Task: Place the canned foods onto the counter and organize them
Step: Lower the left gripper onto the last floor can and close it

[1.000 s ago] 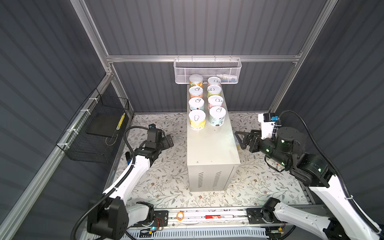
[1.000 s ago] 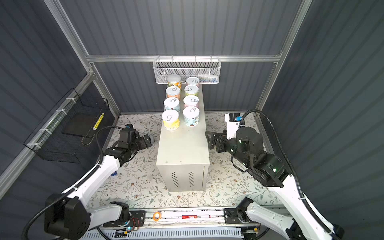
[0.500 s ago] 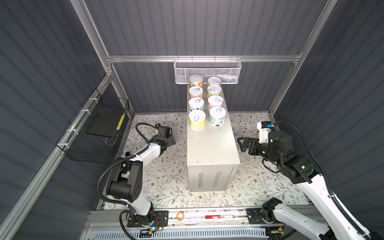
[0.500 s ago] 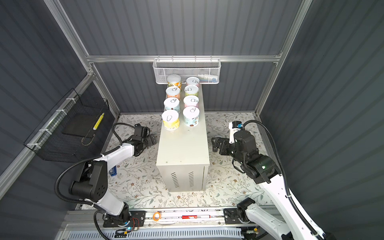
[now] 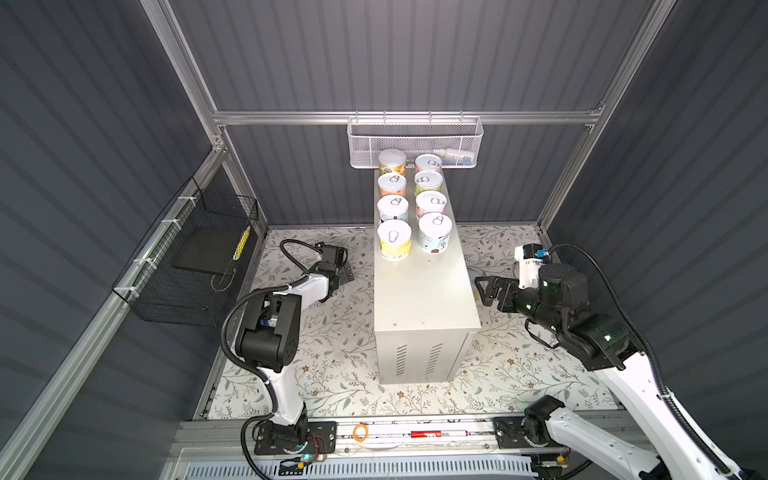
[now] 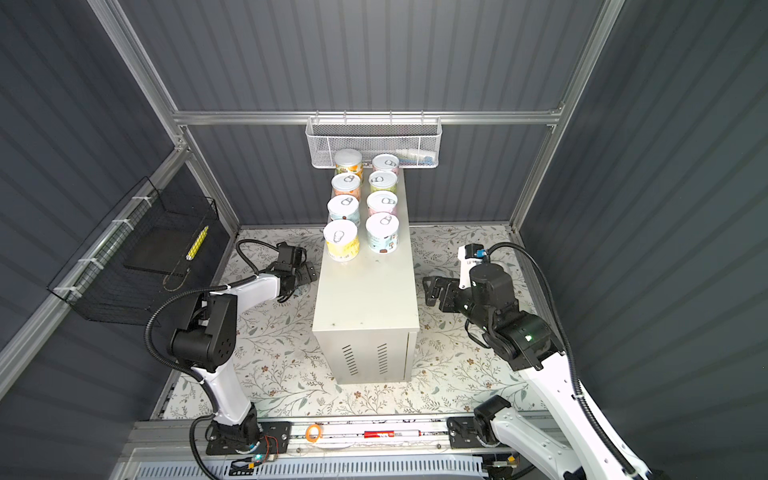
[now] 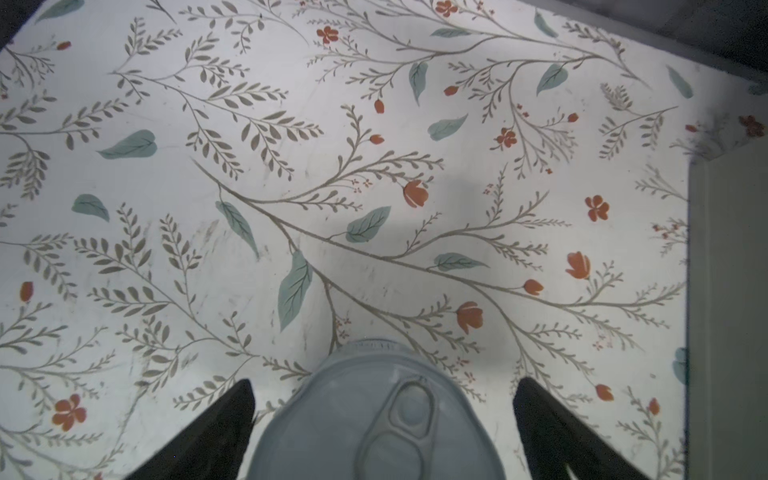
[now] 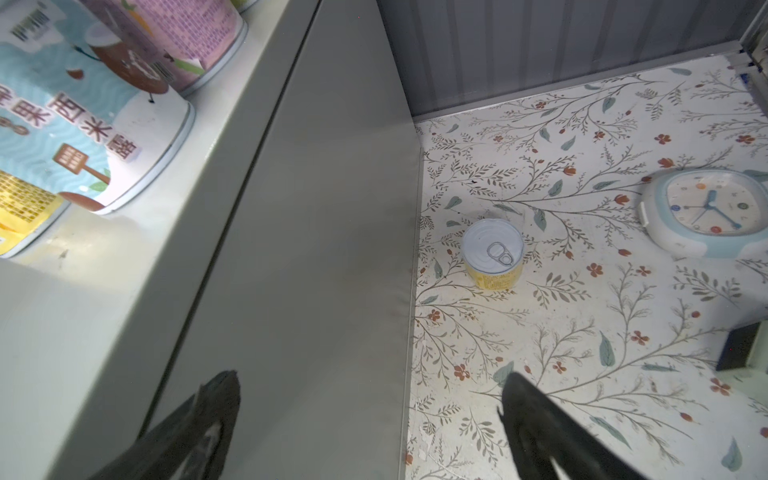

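We hold our left arm [image 5: 266,328] folded sharply at the elbow, with the forearm reaching toward the left side of the counter [image 5: 424,291]. The left gripper [image 5: 346,274] points down, low beside it, jaws wide apart. Our right arm [image 5: 582,332] stretches in from the right. The right gripper [image 5: 483,291] sits just beside the counter's upper right edge, jaws spread wide.

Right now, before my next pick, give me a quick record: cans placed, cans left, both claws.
placed: eight cans standing on the counter, two rows of four, far end
left claw: open, straddling a grey-lidded can on the mat, gaps both sides
right claw: open, empty, beside the counter
also left: yellow can on mat by counter wall, clock nearby
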